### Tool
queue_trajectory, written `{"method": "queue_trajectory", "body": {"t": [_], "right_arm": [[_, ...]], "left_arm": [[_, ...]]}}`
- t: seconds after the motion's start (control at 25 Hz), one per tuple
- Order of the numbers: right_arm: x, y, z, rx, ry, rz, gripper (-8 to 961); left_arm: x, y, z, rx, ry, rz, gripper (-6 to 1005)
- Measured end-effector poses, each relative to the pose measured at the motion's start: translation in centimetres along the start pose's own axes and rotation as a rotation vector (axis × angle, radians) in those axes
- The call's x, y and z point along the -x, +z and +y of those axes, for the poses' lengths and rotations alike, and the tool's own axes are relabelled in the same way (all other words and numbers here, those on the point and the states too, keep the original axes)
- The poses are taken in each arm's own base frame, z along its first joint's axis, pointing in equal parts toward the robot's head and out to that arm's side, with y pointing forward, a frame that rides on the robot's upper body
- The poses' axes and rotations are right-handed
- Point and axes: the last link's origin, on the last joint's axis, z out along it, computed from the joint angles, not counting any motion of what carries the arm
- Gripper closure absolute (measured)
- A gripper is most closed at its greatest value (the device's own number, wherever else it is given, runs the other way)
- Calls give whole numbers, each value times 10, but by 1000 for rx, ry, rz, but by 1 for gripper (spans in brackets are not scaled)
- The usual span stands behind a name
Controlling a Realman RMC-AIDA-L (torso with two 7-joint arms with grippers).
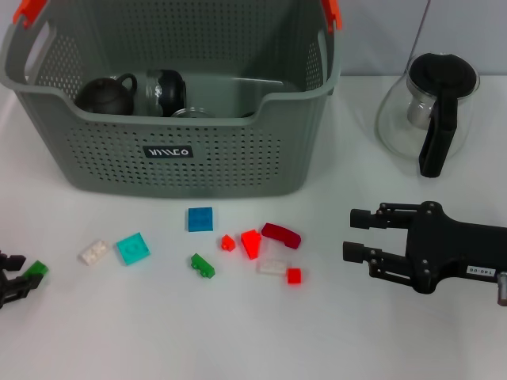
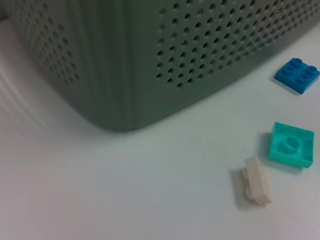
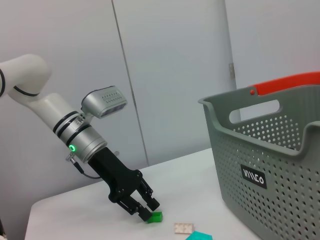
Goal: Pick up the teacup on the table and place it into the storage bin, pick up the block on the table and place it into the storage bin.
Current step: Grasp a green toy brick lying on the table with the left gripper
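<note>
A: Checking on the teacup [image 1: 107, 95] first.

B: Judging that half done: sitting dark and round inside the storage bin [image 1: 182, 158], well beyond the left gripper [image 1: 24, 277] and off toward the middle.

A: And reaching for what, down there?

B: Still partly open around a green block [image 1: 35, 270], right at the fingertips; seemingly resting on the table [image 1: 158, 332], so not yet lifted or carried.

A: Leaving what beside it?

B: Lying just inward of that pincer: a white block [image 1: 94, 252], then a teal block [image 1: 132, 248], a blue block [image 1: 200, 218] farther on, and red pieces nearer the right gripper [image 1: 349, 233].

A: Doing anything, that one?

B: Hovering with fingers spread partway, holding nothing, pointing toward the scattered pieces.

A: Remaining, then?

B: Raising the green piece and dropping it into the bin.
</note>
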Motion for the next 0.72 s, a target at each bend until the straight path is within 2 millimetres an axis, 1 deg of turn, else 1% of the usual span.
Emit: {"method": "queue_trajectory", "body": {"t": [0.08,0.72], "right_arm": [[0,0,0,1,0,0,429],[-2,-1,1,-2,5,-1,430]], "left_arm": [[0,0,0,2,1,-1,604],[1,4,1,9,-6,-4,633]]}}
